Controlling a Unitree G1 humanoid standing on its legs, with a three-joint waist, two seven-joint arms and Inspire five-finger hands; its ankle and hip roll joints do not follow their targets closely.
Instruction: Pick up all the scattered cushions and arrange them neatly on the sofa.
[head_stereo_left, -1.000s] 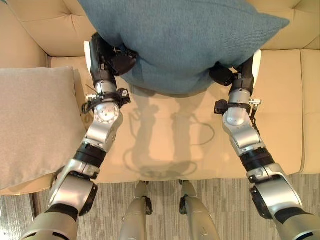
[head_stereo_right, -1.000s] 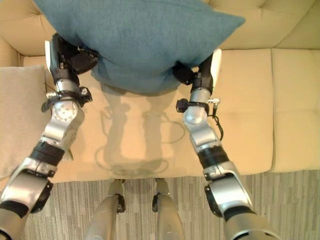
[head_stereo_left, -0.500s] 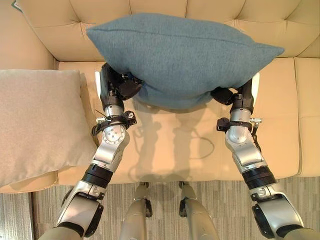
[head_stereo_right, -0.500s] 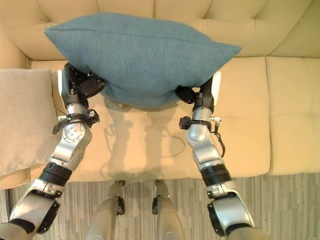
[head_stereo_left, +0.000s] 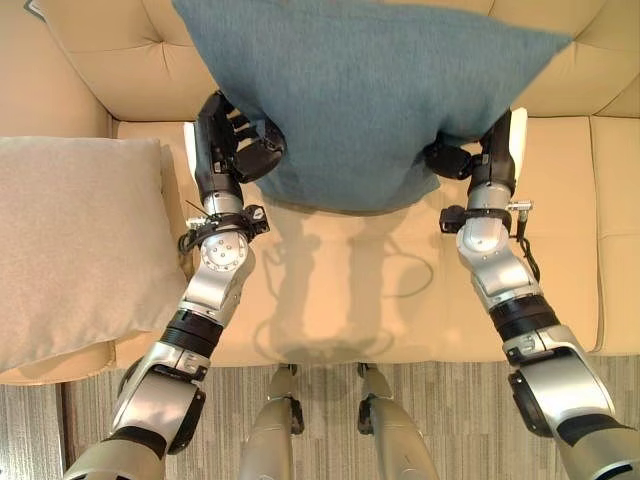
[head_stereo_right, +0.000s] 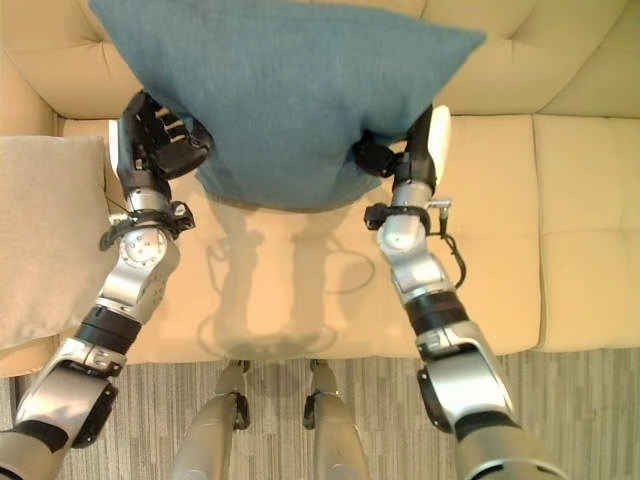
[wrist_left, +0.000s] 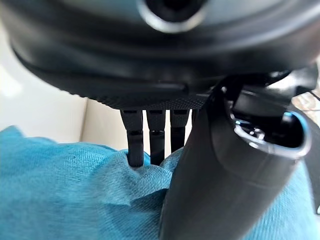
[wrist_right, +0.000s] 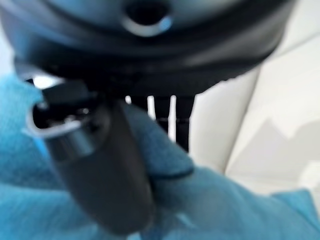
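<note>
Left eye view: plump woven blue cushion (head_stereo_left: 365, 95)

No text, label, number or sign can be read on the blue cushion (head_stereo_left: 365, 90), the beige cushion (head_stereo_left: 75, 245) or the sofa (head_stereo_left: 560, 200).

I count 2 cushions: 1 blue cushion (head_stereo_left: 360, 90); 1 beige cushion (head_stereo_left: 75, 250); 1 sofa (head_stereo_left: 330, 300); 2 hands

I see two silver legs over striped grey-brown carpet (head_stereo_left: 330, 410) at six o'clock — running edge to edge along the frame's bottom.
</note>
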